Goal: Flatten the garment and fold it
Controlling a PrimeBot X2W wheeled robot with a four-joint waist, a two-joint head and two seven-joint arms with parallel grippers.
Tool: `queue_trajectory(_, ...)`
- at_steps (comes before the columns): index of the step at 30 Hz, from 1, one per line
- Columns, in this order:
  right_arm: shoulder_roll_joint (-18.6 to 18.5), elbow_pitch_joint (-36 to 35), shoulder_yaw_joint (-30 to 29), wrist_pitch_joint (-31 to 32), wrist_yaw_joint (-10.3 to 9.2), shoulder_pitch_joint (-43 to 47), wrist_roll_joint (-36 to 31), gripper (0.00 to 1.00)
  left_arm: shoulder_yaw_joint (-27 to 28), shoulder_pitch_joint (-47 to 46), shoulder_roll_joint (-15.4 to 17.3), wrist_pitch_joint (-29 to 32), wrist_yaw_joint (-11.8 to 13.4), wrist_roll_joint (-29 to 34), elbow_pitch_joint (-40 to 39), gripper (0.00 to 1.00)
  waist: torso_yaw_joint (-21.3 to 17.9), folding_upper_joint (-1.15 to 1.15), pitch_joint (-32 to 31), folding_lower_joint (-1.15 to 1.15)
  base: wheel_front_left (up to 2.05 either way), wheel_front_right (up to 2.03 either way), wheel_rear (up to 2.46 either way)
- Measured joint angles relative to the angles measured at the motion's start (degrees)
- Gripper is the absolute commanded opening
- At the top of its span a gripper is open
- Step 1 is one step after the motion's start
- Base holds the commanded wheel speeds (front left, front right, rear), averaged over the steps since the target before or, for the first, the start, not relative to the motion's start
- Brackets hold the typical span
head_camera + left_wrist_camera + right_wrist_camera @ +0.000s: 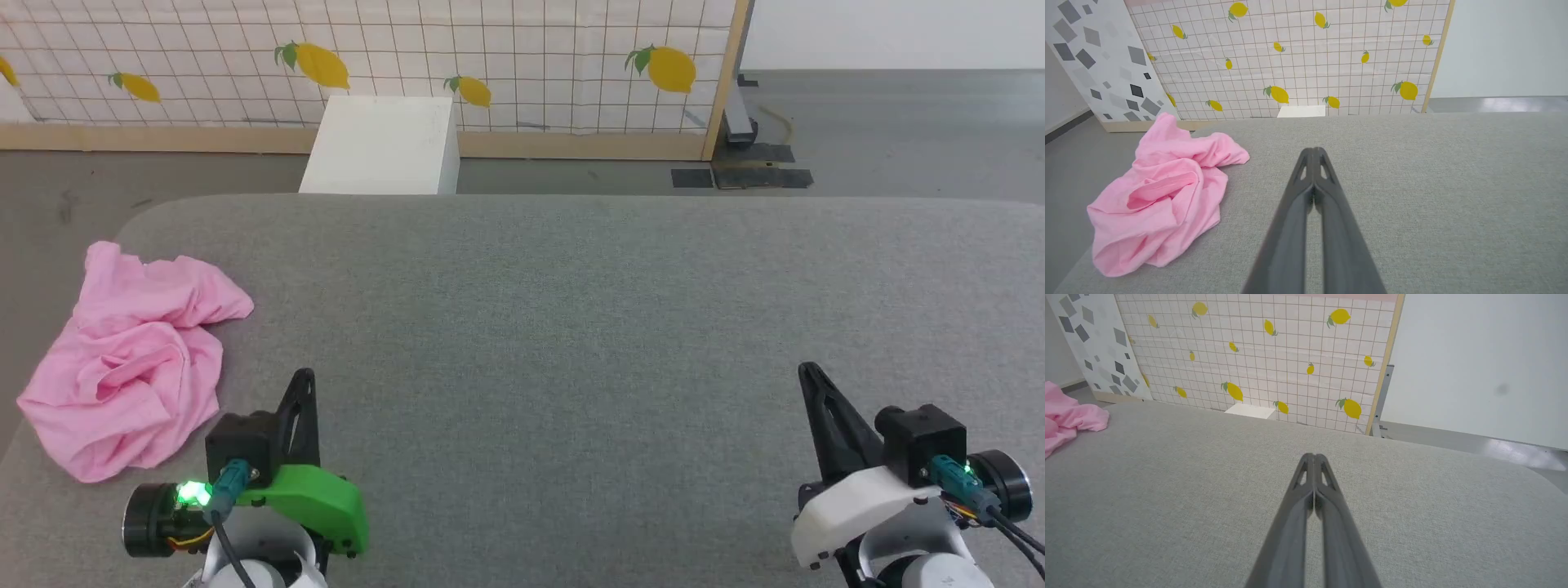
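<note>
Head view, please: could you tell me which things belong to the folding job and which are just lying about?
Job: pink garment, crumpled; left gripper; right gripper; grey table as work surface.
Lying about: white box; lemon-print panel; dark floor tape.

Open grey tabletop point(571, 327) across middle and right; crumpled pink garment point(135, 359) in a heap at the left edge

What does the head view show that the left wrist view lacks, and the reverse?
Head view: the shut right end effector and dark patches on the floor. Left wrist view: a white panel with grey diamond shapes. Both: the crumpled light-pink fabric garment on the grey fabric-covered table, the shut left end effector, the lemon-print tiled panel.
</note>
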Motion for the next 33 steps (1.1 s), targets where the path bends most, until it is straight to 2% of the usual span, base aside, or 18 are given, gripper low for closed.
queue_trajectory(33, 0.0, 0.0, 0.0, 0.0, 0.0, 0.0, 0.0, 0.0, 0.0, 0.0, 0.0, 0.0, 0.0, 0.0, 0.0, 0.0, 0.0, 0.0, 0.0, 0.0, 0.0, 0.0, 0.0)
